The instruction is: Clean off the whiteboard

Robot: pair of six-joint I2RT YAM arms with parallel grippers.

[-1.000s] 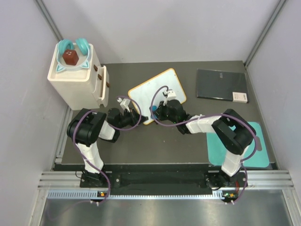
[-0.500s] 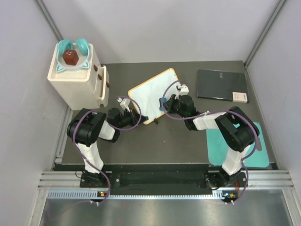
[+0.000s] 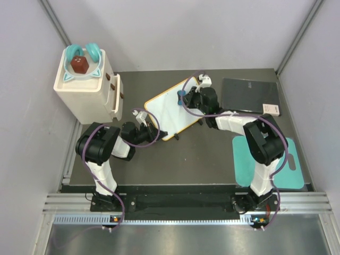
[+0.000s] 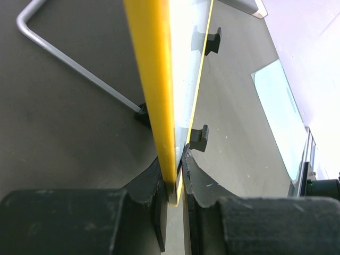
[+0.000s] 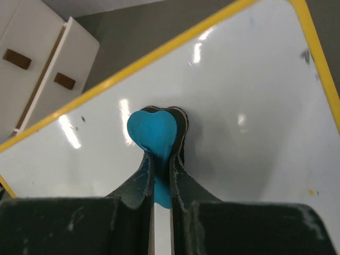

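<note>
**Teal mat** point(image 3: 291, 171): lies flat at the near right corner of the surface point(image 3: 202, 159).

**Left hand** point(image 4: 173, 179): low over the surface, left of centre. Its two fingers are closed tight on the yellow frame at the near left edge of the whiteboard point(image 3: 166, 108), one finger on each face.

**Whiteboard**: sits near the centre of the surface, toward the far edge, with its long sides running from near left to far right. The left wrist view shows it edge-on, with two black feet point(image 4: 198, 139) projecting from one long edge and a bent wire leg point(image 4: 64, 53) behind its back. The white face is glossy and carries a few small specks.

**Right hand** point(image 5: 161, 151): over the far part of the board. Its fingers are closed on a blue heart-shaped eraser point(image 5: 151, 130), which is set against the white face.

**Dark grey slab** point(image 3: 247, 95): flat at the far right corner, apart from the board, with a small white card point(image 3: 271, 109) on its near right corner.

**White drawer cabinet** point(image 3: 85, 95): at the far left corner. It carries a teal dish point(image 3: 70, 76) holding a brown block point(image 3: 79, 65).
</note>
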